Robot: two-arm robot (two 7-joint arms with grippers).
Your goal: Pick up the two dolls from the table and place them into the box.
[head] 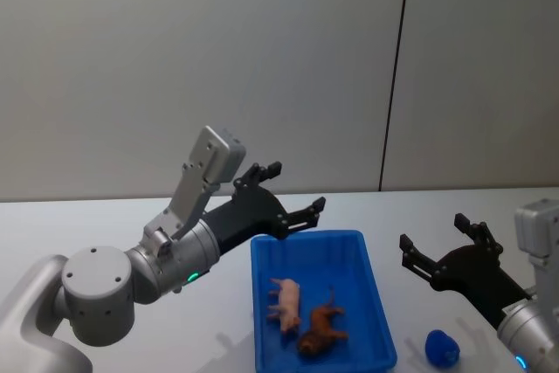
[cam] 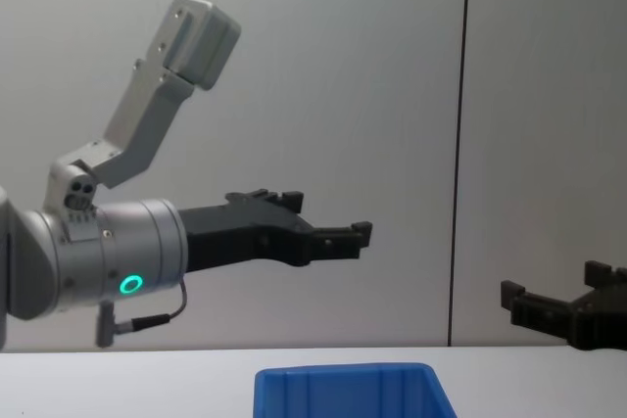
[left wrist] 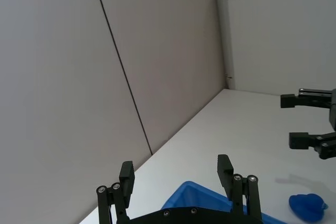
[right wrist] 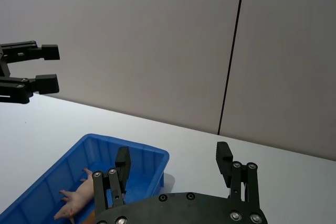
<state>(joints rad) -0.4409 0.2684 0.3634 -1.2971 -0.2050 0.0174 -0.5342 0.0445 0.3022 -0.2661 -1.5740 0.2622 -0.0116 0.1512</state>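
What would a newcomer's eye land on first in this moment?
The bright blue box stands out on the white table, with a pink pig doll and a brown animal doll lying side by side inside it. The left gripper hangs open near the box's far left corner. The right gripper is open to the box's right, near a small blue object.

1. The box (head: pixel 306 237) is bright blue plastic, smooth, with a slight sheen.
2. The table (head: pixel 87 224) is plain white, smooth and matt.
3. The left gripper (head: pixel 297 185) and right gripper (head: pixel 433 231) look like matt black hard plastic.
4. The left arm (head: pixel 96 290) has a smooth, satin silver-grey shell.
5. The pink doll (head: pixel 286 301) and brown doll (head: pixel 320 329) look smooth and moulded.
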